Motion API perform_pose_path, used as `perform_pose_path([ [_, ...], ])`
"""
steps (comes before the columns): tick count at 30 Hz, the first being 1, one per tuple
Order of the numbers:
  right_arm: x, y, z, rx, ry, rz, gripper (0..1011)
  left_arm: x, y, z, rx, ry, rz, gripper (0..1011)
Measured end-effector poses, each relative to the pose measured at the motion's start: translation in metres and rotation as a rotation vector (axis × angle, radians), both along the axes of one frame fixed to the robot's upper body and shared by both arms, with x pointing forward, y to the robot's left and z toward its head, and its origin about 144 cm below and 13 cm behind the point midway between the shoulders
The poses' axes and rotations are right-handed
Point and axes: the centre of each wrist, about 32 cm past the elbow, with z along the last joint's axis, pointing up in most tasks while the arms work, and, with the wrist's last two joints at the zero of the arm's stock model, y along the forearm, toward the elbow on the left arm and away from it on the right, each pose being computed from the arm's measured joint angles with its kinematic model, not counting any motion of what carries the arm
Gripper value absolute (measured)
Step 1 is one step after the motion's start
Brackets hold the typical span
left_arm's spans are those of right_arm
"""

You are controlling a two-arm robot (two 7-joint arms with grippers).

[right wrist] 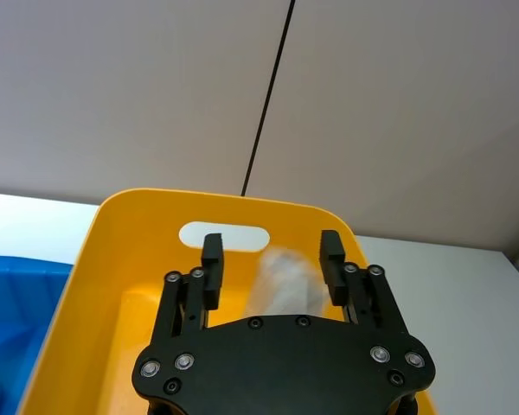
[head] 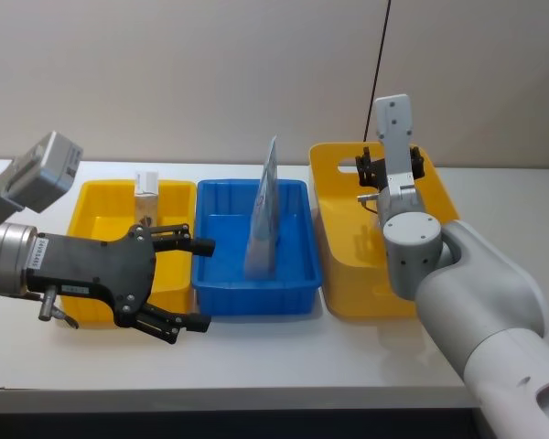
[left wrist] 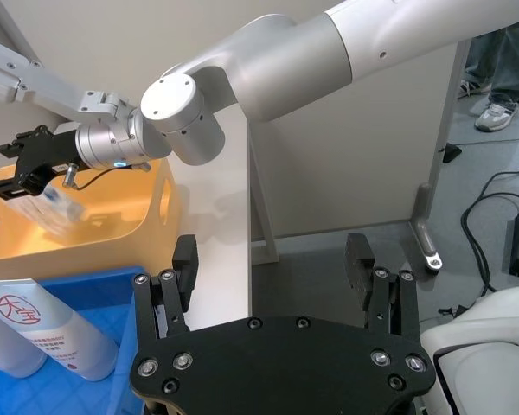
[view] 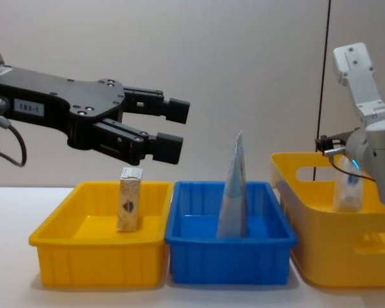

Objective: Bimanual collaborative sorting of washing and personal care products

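Note:
My left gripper (head: 199, 283) hovers open and empty above the front of the table, between the yellow tray (head: 101, 192) and the blue tray (head: 256, 297). A small cream carton (head: 146, 198) stands upright in the yellow tray. A pale blue-grey pouch (head: 263, 215) stands on end in the blue tray, with another beside it. My right gripper (right wrist: 271, 255) is open over the large yellow basket (right wrist: 112, 259). A blurred pale product (right wrist: 281, 281) sits just beyond its fingers inside the basket, also seen from the side (view: 348, 186).
The three containers stand side by side along the white table, close together. The basket (head: 339, 274) has handle cut-outs in its walls. Bare table lies in front of the trays. A black cable hangs down the wall behind.

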Motion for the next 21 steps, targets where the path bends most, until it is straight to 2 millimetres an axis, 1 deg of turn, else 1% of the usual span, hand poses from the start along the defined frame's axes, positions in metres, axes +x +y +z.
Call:
perform_pose_path([
  [2, 0.000, 0.000, 0.000, -0.001, -0.005, -0.002, 702, 0.000, 0.000, 0.000, 0.000, 0.000, 0.000, 1001],
  [5, 0.000, 0.000, 0.001, 0.001, -0.012, -0.004, 762, 0.000, 0.000, 0.000, 0.000, 0.000, 0.000, 1001],
  [7, 0.000, 0.001, 0.002, 0.003, -0.015, -0.005, 844, 0.000, 0.000, 0.000, 0.000, 0.000, 0.000, 1001],
  [9, 0.000, 0.001, 0.002, 0.006, -0.018, -0.005, 879, 0.000, 0.000, 0.000, 0.000, 0.000, 0.000, 1001],
  [10, -0.001, 0.001, 0.003, 0.009, -0.022, -0.005, 929, 0.000, 0.000, 0.000, 0.000, 0.000, 0.000, 1001],
  [12, -0.001, 0.001, 0.004, 0.014, -0.026, -0.005, 989, 0.000, 0.000, 0.000, 0.000, 0.000, 0.000, 1001],
  [14, -0.002, 0.001, 0.005, 0.018, -0.027, -0.004, 1004, 0.000, 0.000, 0.000, 0.000, 0.000, 0.000, 1001],
  [21, -0.006, -0.001, 0.012, 0.052, -0.019, 0.025, 1003, 0.000, 0.000, 0.000, 0.000, 0.000, 0.000, 1001],
])
